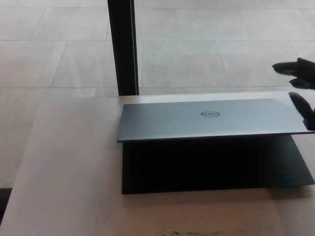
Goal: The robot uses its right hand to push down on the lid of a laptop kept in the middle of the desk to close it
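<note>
closing the half-shut laptop

easing my right hand [300, 91] in at the right edge, fingers spread and holding nothing. the laptop [211, 147] sits mid-desk [69, 162], lid [206, 119] hanging low. i want a flat, central press near the logo, not the corner.

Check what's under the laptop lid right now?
Under the silver lid, only the laptop's dark base shows, with a small blue sticker at its front right corner. Keyboard and screen are lost in shadow. Nothing rests on the lid; the right robot hand hovers open at its right edge.
</note>
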### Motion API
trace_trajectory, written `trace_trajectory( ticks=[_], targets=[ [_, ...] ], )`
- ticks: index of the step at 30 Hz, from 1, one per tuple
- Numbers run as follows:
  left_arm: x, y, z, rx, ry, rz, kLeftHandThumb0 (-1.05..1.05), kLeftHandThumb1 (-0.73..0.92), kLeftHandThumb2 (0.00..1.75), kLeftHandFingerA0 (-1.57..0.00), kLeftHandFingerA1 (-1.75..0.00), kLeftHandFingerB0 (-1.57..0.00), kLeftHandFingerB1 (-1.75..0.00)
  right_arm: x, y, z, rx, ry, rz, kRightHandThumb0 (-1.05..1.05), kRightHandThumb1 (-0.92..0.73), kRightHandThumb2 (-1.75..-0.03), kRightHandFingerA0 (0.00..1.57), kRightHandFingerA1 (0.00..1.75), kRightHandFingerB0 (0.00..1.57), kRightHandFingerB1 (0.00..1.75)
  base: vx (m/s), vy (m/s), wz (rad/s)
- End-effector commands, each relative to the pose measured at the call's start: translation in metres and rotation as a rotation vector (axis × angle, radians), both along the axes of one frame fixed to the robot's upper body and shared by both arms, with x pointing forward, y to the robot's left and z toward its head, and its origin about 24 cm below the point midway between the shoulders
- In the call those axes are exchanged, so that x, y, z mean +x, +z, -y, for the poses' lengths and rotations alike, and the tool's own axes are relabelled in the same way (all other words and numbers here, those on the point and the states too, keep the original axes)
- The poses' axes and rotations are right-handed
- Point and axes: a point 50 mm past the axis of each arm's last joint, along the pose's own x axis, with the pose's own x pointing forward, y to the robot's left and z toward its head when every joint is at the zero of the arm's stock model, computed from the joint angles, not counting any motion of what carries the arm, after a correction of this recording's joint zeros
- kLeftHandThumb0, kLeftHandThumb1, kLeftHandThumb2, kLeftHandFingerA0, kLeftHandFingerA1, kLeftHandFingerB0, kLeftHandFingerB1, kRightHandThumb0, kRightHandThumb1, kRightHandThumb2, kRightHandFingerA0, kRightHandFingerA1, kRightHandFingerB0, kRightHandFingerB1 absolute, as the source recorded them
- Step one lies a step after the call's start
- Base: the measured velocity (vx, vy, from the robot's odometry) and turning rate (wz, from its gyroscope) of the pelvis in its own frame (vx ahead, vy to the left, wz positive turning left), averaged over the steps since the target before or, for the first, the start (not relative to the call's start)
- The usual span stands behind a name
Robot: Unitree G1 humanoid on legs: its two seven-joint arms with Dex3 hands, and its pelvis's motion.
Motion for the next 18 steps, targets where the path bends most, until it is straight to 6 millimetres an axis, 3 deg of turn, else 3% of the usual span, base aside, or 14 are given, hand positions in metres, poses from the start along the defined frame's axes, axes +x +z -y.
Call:
trace_trajectory(
  ticks=[1,2,4,5,6,7,9,10,12,13,14,15,17,18],
  targets=[
    [-0.001,0.008,-0.007,0.025,0.002,0.042,-1.03,0.70,1.13,-0.32,-0.52,-0.25,-0.44,0.006,-0.029,-0.012,-0.251,0.055,-0.031,-0.84,-0.92,-0.70,0.26,0.52,0.35,0.34,0.00,0.000,0.00],
    [-0.002,0.008,-0.007,0.027,0.003,0.040,-1.05,0.90,0.68,-0.38,-0.44,-0.31,-0.33,0.007,-0.032,-0.012,-0.264,0.056,-0.040,-0.86,-0.91,-0.73,0.23,0.52,0.35,0.36,0.00,0.000,0.00],
    [-0.002,0.007,-0.006,0.029,0.001,0.035,-0.99,0.69,1.12,-0.32,-0.52,-0.25,-0.45,0.007,-0.040,-0.012,-0.303,0.062,-0.063,-0.85,-0.80,-1.19,0.28,0.62,0.25,0.47,0.00,0.000,0.00],
    [-0.001,0.006,-0.006,0.028,0.003,0.029,-1.02,0.91,0.68,-0.41,-0.43,-0.30,-0.33,0.006,-0.054,-0.012,-0.357,0.072,-0.105,-0.87,-0.80,-1.20,0.26,0.61,0.27,0.48,0.00,0.000,0.00],
    [-0.001,0.006,-0.005,0.025,0.003,0.028,-1.01,0.92,0.68,-0.39,-0.42,-0.29,-0.33,0.005,-0.059,-0.011,-0.367,0.071,-0.120,-0.85,-0.92,-0.70,0.29,0.58,0.34,0.36,0.00,0.000,0.00],
    [0.001,0.006,-0.004,0.021,0.001,0.029,-0.97,0.70,1.13,-0.33,-0.52,-0.24,-0.46,0.004,-0.065,-0.009,-0.375,0.066,-0.136,-0.86,-0.79,-1.19,0.28,0.62,0.25,0.47,0.00,0.000,0.00],
    [0.001,0.007,-0.005,0.023,0.001,0.029,-0.97,0.70,1.13,-0.33,-0.52,-0.24,-0.46,0.003,-0.069,-0.009,-0.384,0.062,-0.150,-0.86,-0.79,-1.19,0.28,0.62,0.25,0.47,0.00,0.000,0.00],
    [0.001,0.007,-0.006,0.027,0.007,0.022,-0.99,0.71,1.12,-0.33,-0.51,-0.26,-0.45,-0.001,-0.081,-0.007,-0.394,0.063,-0.174,-0.84,-0.92,-0.71,0.28,0.56,0.33,0.35,0.00,0.000,0.00],
    [0.002,0.007,-0.005,0.024,-0.003,0.032,-1.01,0.91,0.68,-0.39,-0.42,-0.30,-0.33,-0.011,-0.102,-0.005,-0.421,0.074,-0.232,-0.84,-0.92,-0.71,0.27,0.54,0.30,0.34,0.00,0.000,0.00],
    [0.004,0.007,-0.004,0.024,-0.009,0.030,-1.01,0.91,0.68,-0.39,-0.41,-0.29,-0.33,-0.014,-0.107,-0.004,-0.432,0.082,-0.235,-0.85,-0.79,-1.18,0.28,0.60,0.24,0.47,0.00,0.000,0.00],
    [0.005,0.007,-0.003,0.024,-0.014,0.029,-1.01,0.91,0.68,-0.39,-0.41,-0.29,-0.33,-0.016,-0.109,-0.002,-0.436,0.083,-0.234,-0.85,-0.79,-1.18,0.28,0.60,0.24,0.47,0.00,0.000,0.00],
    [0.006,0.007,-0.002,0.029,-0.023,0.024,-1.00,0.71,1.13,-0.31,-0.51,-0.23,-0.45,-0.023,-0.120,-0.002,-0.461,0.105,-0.263,-0.86,-0.92,-0.71,0.27,0.56,0.30,0.36,0.00,0.000,0.00],
    [0.006,0.007,-0.002,0.029,-0.024,0.024,-1.01,0.70,1.13,-0.31,-0.51,-0.23,-0.45,-0.026,-0.124,-0.002,-0.471,0.113,-0.270,-0.86,-0.92,-0.73,0.28,0.56,0.30,0.37,0.00,0.000,0.00],
    [0.008,0.008,-0.002,0.026,-0.022,0.032,-1.05,0.90,0.68,-0.39,-0.42,-0.31,-0.33,-0.029,-0.131,-0.002,-0.493,0.127,-0.287,-0.86,-0.92,-0.74,0.26,0.57,0.26,0.37,0.00,0.000,0.00]
  ],
)
